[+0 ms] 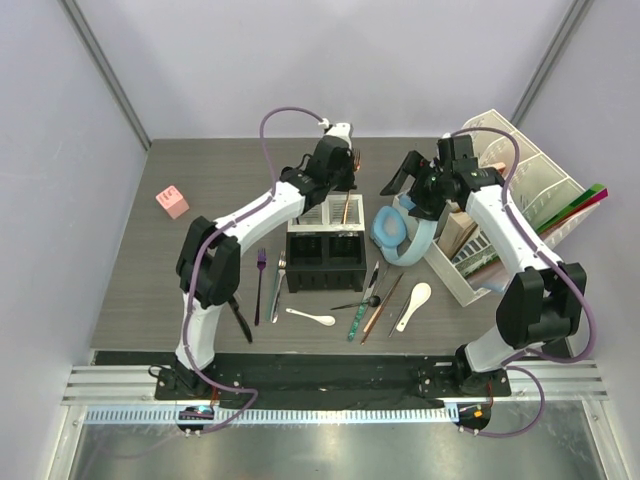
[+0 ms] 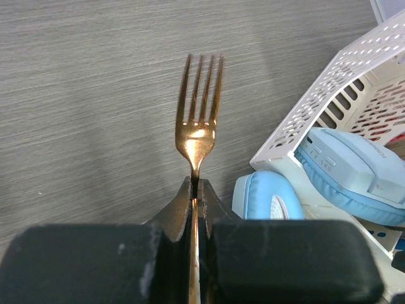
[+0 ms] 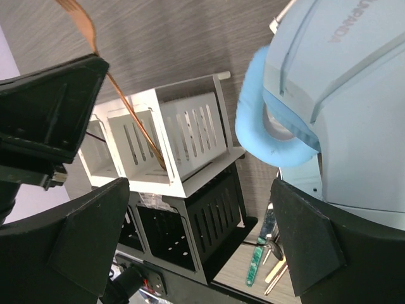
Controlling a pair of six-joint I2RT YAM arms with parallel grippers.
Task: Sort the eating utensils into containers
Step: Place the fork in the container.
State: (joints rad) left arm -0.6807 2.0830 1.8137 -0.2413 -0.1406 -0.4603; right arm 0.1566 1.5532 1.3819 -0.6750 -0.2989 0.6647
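Observation:
My left gripper [image 1: 347, 178] is shut on a copper fork [image 2: 199, 120], tines up. In the right wrist view its handle [image 3: 133, 114] reaches down into a white-rimmed back compartment of the black caddy [image 1: 325, 262]. My right gripper [image 1: 402, 178] is open and empty, hovering beside the caddy [image 3: 209, 215] and above the light blue headphones [image 1: 392, 230]. On the table lie a purple fork [image 1: 260, 285], a spoon [image 1: 278, 285], two white soup spoons [image 1: 312, 317] [image 1: 415, 303], a green-patterned piece [image 1: 355, 320], brown chopsticks [image 1: 382, 308] and a black knife [image 1: 240, 320].
The big white slotted rack [image 1: 520, 190] stands at the right, with the headphones [image 3: 329, 95] leaning against it. A small pink block [image 1: 172, 202] sits at the far left. The left gripper's body [image 3: 44, 107] is close to my right gripper's fingers.

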